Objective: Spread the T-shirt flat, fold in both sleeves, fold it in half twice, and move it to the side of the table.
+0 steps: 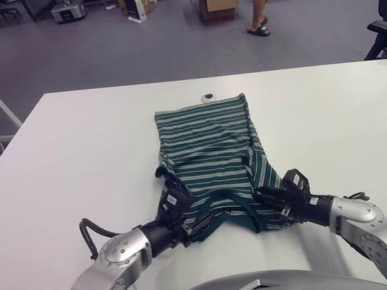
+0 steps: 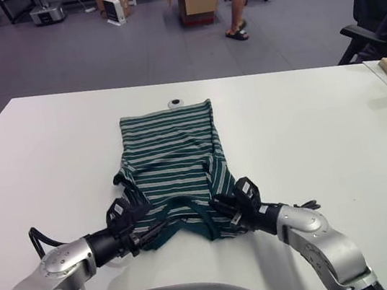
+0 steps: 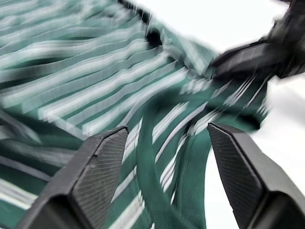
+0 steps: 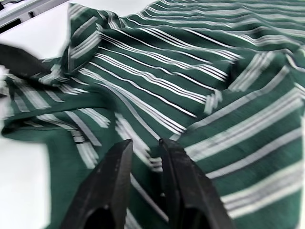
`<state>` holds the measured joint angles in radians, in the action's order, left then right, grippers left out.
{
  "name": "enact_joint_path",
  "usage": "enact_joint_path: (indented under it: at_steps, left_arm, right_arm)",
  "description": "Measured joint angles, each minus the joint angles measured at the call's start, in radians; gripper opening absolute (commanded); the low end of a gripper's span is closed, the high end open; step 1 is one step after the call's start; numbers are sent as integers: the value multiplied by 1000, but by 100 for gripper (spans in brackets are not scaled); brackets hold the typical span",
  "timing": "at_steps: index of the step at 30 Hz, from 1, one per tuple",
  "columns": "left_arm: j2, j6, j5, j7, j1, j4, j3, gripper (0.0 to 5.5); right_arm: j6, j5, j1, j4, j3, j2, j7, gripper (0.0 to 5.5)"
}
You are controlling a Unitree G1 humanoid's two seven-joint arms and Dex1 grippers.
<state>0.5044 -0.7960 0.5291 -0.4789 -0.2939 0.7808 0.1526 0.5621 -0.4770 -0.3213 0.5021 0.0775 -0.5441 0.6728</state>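
Holding the near edge of the cloth, the right gripper point(image 4: 144, 141) has its two fingers pressed close together on a fold of the T-shirt point(image 1: 209, 150). The left gripper point(image 3: 165, 131) has its fingers wide apart, with the striped cloth lying between them, not pinched yet.

Both grippers sit at the shirt's near end, the left one at its 7 o'clock corner and the right one at its 5 o'clock corner.

From there the shirt runs straight away toward 12 o'clock, long and narrow, in the middle of the white table point(image 1: 336, 123). Both arms look just as near to it.

I think the next fold must carry this near edge up toward 12 o'clock, so the left fingers need to close first.
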Motion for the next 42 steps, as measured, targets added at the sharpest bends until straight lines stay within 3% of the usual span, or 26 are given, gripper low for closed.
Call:
enact_joint_path:
  at_steps: [4, 7, 15, 23, 30, 32, 36, 38, 42]
  left_arm:
    - [17, -29, 151, 13, 135, -2, -254, 374]
    - [44, -4, 54, 90, 198, -173, -323, 374]
    - [-1, 234, -329, 204, 249, -583, -98, 374]
    - [-136, 272, -308, 171, 338, -555, -47, 374]
    - [-129, 311, -421, 162, 303, -623, 62, 374]
    - [-113, 355, -415, 135, 273, -573, 40, 377]
    - [-8, 475, -265, -60, 171, -281, -90, 407]
    - [132, 501, -227, -211, 74, -224, -164, 443]
    - [422, 645, -304, -506, -59, -279, -209, 513]
  right_arm:
    - [55, -208, 83, 56, -136, 6, 30, 180]
    - [68, -269, 168, 3, -215, 25, -21, 180]
    - [49, -187, 210, -114, -185, 50, -72, 180]
    - [11, -119, 199, -145, -138, 71, -63, 180]
    - [1, -94, 197, -172, -134, 67, -42, 180]
    - [-84, 14, 185, -175, -101, -30, 28, 199]
    - [-396, 214, 155, -230, -86, -322, 297, 263]
    - [-553, 246, 142, -299, -99, -438, 457, 304]
    - [-776, 311, 82, -366, -52, -472, 565, 329]
